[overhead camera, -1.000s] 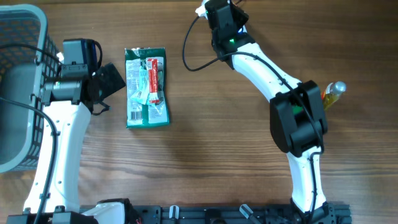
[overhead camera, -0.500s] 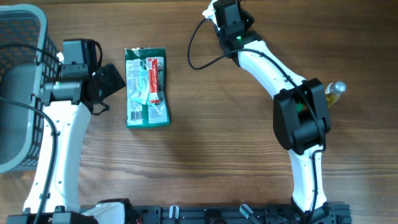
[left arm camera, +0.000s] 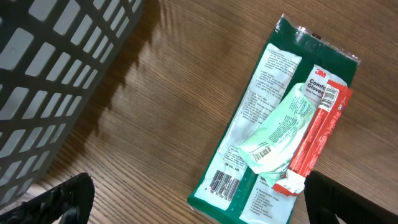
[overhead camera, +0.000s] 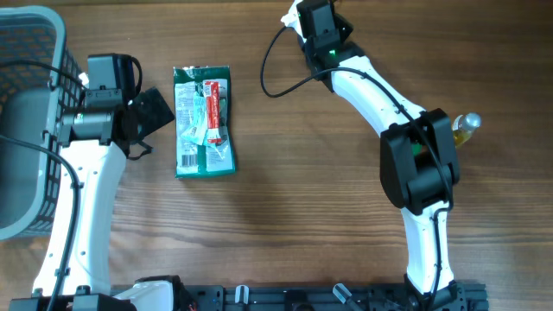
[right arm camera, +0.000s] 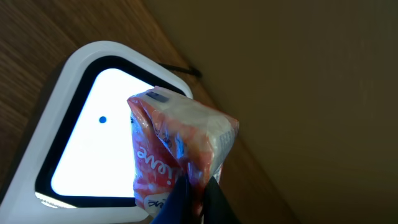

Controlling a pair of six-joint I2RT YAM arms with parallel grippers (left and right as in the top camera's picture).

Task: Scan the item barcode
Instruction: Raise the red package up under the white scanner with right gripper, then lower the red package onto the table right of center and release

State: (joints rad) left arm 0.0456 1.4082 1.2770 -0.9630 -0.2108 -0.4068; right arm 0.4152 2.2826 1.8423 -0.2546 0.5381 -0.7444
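In the right wrist view my right gripper (right arm camera: 196, 193) is shut on a small orange-and-white packet (right arm camera: 177, 146), pinching its lower edge. The packet hangs in front of the lit white window of a scanner (right arm camera: 81, 149) with a white frame. From overhead the right arm (overhead camera: 321, 30) reaches to the table's far edge; packet and scanner are hidden there. A green glove pack (overhead camera: 204, 121) lies flat on the table, its barcode (left arm camera: 225, 182) facing up. My left gripper (left arm camera: 199, 208) hovers open just to the left of the pack, between it and the basket.
A grey plastic basket (overhead camera: 26, 121) stands at the left edge, close to the left arm. A small yellow bottle (overhead camera: 464, 127) lies at the right, behind the right arm's elbow. A black cable (overhead camera: 272, 69) loops from the right wrist.
The right arm shifted slightly to the right at the far edge between the earliest frame and half a second ago, then held still. The left arm and glove pack have not moved.
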